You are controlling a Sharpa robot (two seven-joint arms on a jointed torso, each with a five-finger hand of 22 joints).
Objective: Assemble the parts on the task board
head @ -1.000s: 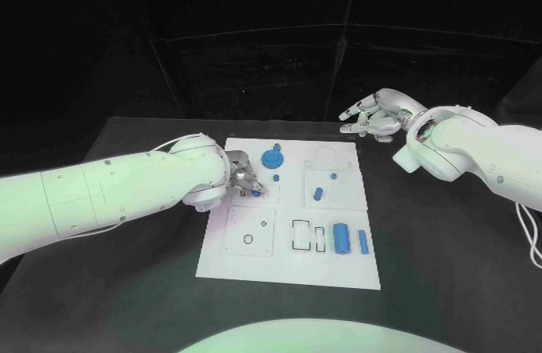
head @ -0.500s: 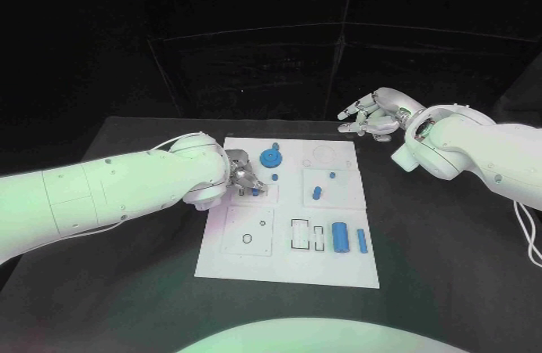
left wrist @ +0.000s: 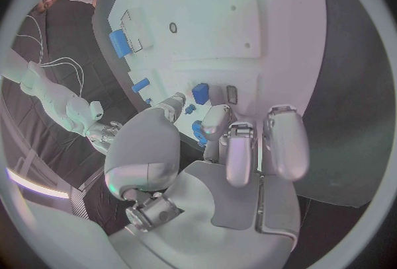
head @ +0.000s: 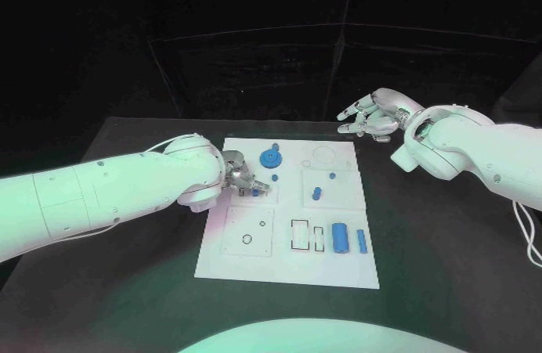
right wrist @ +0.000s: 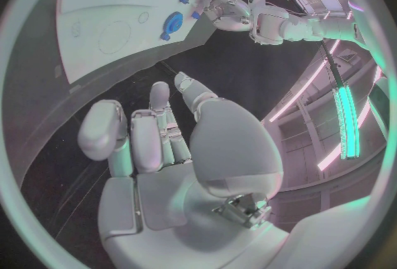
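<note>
We're seeing the left hand [head: 240,174] at center-left of the frame, fingers curling over the white board's [head: 254,261] left edge, just above a small blue part [head: 258,190]. On the board's lower right, two blue cylinders [head: 340,237] are lying. At upper right, the right hand [head: 370,117] is hovering released, fingers spread, off the board.

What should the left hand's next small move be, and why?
Probably ease the left hand down a little onto the task board: its fingertips sit right at a small blue part without plainly gripping it. The right hand hovers away, open.
</note>
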